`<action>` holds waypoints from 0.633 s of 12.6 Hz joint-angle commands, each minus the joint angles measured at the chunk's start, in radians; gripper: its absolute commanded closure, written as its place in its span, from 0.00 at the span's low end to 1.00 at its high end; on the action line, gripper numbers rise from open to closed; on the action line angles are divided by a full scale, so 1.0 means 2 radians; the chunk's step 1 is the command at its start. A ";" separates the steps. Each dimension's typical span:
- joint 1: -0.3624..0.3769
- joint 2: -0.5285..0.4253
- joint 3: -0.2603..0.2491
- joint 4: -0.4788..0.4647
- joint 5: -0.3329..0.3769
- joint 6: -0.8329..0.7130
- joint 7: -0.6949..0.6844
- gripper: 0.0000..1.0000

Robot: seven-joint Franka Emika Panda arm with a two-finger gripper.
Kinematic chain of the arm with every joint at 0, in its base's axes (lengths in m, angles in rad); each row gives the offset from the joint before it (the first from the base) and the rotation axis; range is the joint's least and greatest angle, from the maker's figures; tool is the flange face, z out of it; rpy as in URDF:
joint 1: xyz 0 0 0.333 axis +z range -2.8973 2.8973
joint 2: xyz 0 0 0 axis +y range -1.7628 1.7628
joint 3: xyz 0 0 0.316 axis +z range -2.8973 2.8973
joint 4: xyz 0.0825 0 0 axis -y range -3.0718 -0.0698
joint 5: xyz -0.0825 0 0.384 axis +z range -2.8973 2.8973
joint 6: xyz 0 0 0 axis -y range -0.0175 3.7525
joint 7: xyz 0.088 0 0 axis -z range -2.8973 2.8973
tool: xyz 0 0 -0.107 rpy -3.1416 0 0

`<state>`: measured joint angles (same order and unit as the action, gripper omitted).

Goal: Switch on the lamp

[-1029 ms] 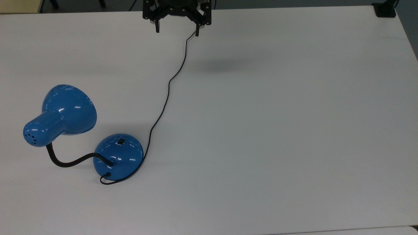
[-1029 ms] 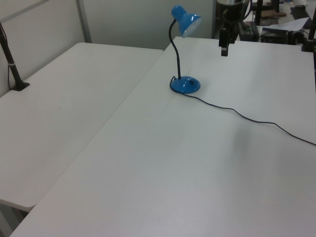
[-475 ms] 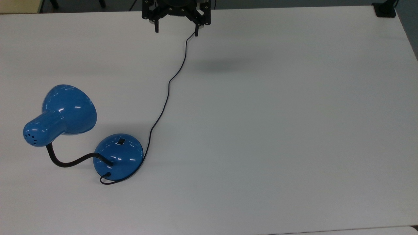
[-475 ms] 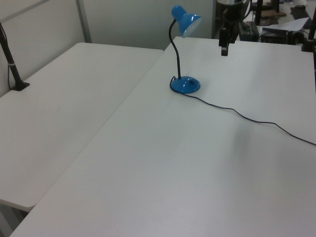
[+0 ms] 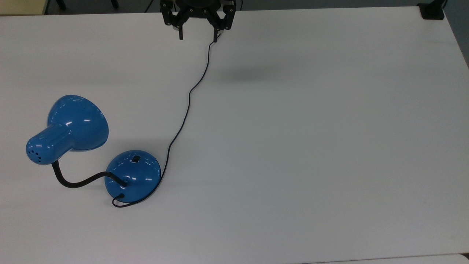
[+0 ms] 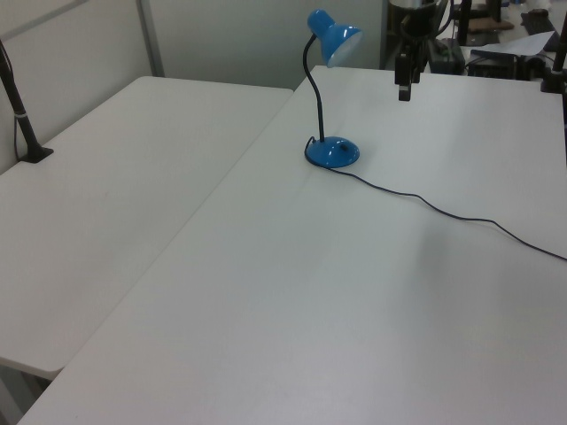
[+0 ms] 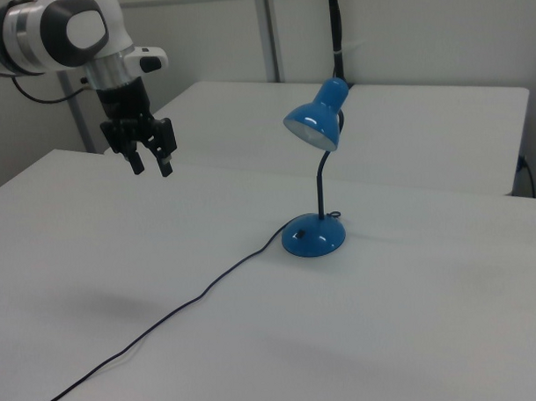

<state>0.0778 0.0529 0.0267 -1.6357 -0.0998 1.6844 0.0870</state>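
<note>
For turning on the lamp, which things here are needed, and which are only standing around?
Needed:
- lamp
- its switch on the base
- hand, open, above the table, far from the lamp

Only around:
- second table
- black post clamped on it

A broad white table (image 5: pixel 311 146) fills the top view, its surface matte and bare across the top view's right half, with a soft grey shadow (image 5: pixel 253 75) near the far edge. A second white table (image 6: pixel 115 204) stands edge to edge with it on the left view's left, a thin seam between the two. On that second table a black clamp (image 6: pixel 34 152) grips the far edge and carries a dark upright pole (image 6: pixel 12 88). In the top view's upper right corner sits a small black block (image 5: pixel 432 11), possibly another clamp. Pale partition walls (image 7: pixel 403 29) stand behind the tables in the right view.
</note>
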 commanded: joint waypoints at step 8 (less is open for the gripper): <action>-0.013 0.014 -0.005 0.006 0.012 0.014 -0.013 1.00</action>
<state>0.0684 0.0563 0.0264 -1.6356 -0.0996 1.6844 0.0782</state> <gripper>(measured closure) 0.991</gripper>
